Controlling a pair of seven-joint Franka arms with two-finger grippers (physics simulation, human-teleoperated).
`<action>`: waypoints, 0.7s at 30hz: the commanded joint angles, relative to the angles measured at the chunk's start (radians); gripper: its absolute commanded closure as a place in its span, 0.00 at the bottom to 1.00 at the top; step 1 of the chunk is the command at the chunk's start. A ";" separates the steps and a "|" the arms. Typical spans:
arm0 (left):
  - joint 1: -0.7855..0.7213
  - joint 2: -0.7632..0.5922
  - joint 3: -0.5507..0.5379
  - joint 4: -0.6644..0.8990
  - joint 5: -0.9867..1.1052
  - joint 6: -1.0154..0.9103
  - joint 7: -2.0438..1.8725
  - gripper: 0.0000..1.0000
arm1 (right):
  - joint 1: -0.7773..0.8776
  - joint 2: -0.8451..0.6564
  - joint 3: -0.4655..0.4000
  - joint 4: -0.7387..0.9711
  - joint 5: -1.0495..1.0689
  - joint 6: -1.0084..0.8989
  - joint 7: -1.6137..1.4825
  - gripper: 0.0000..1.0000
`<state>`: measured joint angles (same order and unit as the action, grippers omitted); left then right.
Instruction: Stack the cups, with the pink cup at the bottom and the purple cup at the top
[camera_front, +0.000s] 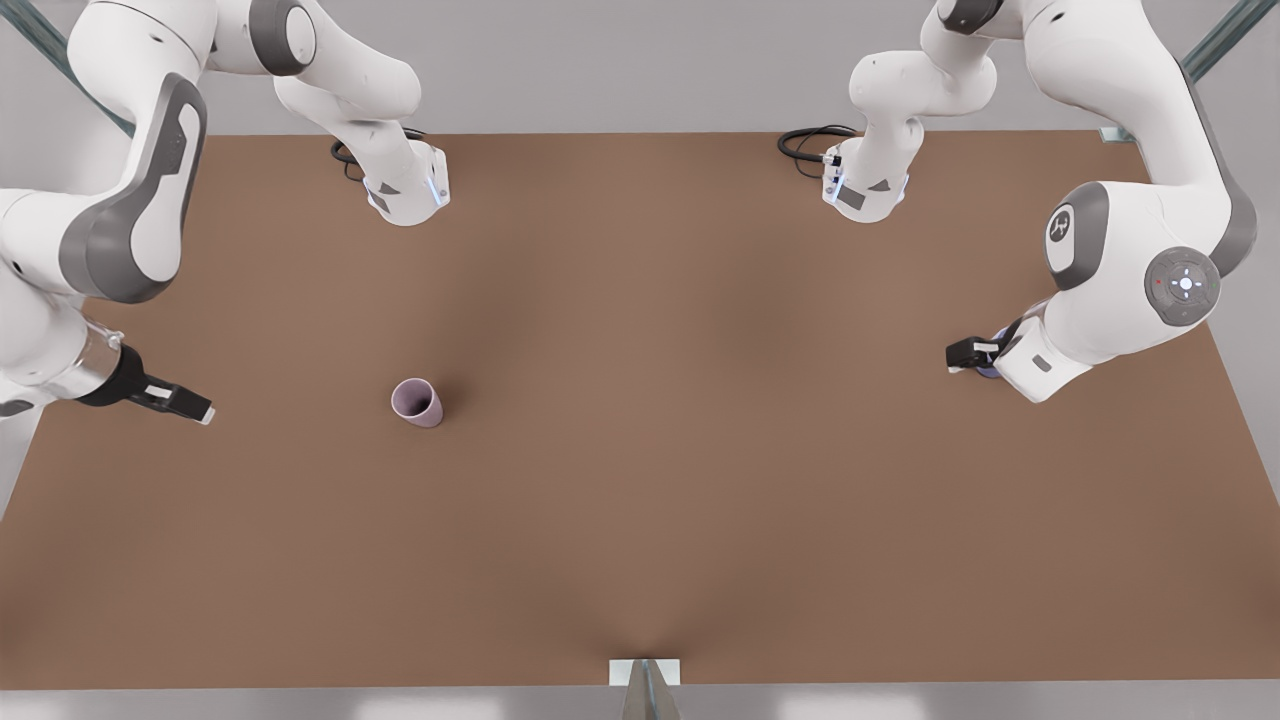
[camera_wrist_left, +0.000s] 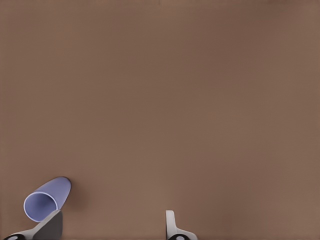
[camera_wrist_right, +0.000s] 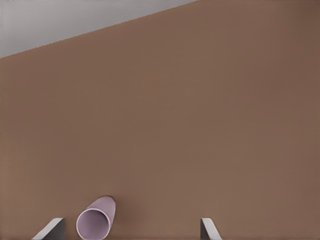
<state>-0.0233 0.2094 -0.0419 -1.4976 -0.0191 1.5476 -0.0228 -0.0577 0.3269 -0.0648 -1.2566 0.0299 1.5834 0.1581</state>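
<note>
Right gripper (camera_front: 190, 405) at front view's left, near pink cup (camera_front: 417, 402) standing mid-desk (camera_front: 640, 480); fingers (camera_wrist_right: 52, 228) spread. Left gripper (camera_front: 962, 357) at front view's right, fingers (camera_wrist_left: 171, 222) spread, purple cup (camera_wrist_left: 47, 199) beside one finger, not between. Risk: closing now nudges or topples cup.

The left gripper (camera_front: 962, 355) hung low at the front view's right, its arm bent sharply, jaws spread apart. The right gripper (camera_front: 197, 408) reached in from the front view's left, jaws likewise parted.
</note>
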 joint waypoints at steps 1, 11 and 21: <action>0.000 -0.001 0.001 0.000 0.001 0.002 0.004 0.00 | -0.001 0.000 0.002 0.002 0.004 0.009 -0.028 0.00; 0.000 0.007 0.007 -0.013 -0.004 0.012 0.000 0.00 | 0.091 -0.126 0.102 -0.449 0.085 0.270 -0.083 0.00; 0.000 0.018 0.007 -0.015 -0.004 0.012 0.000 0.00 | 0.110 -0.062 0.108 -0.724 0.157 0.653 -0.586 0.00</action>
<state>-0.0229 0.2279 -0.0350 -1.5129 -0.0236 1.5596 -0.0225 0.0541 0.2560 0.0428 -1.9805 0.1780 2.0849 -0.0608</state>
